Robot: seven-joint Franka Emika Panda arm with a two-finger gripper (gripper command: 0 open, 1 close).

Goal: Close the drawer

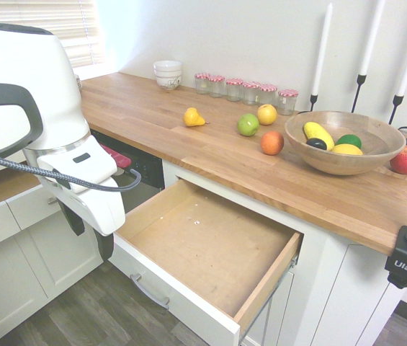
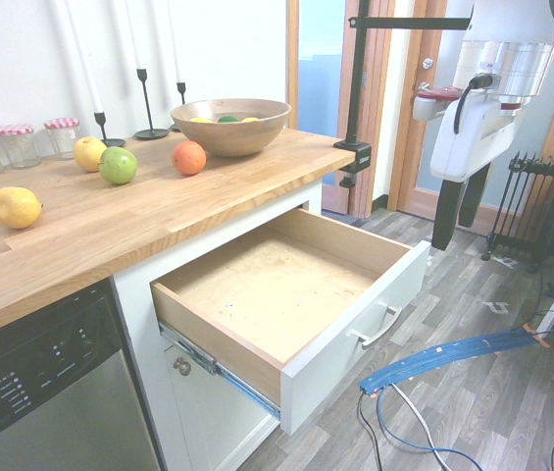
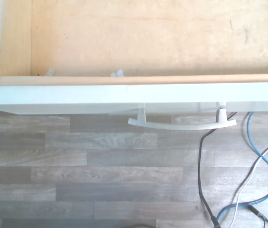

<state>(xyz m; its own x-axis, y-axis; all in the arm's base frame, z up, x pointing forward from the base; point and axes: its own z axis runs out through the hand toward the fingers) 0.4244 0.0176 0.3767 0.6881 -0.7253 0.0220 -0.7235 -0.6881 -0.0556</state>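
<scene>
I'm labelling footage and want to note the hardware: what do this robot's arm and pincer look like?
The arm is glossy white with rounded shells, dark grey trim and a silvery metal ring near the wrist. A braided grey cable loops across it. The pincer has a white, angular body and two black fingers with rounded tips.
</scene>
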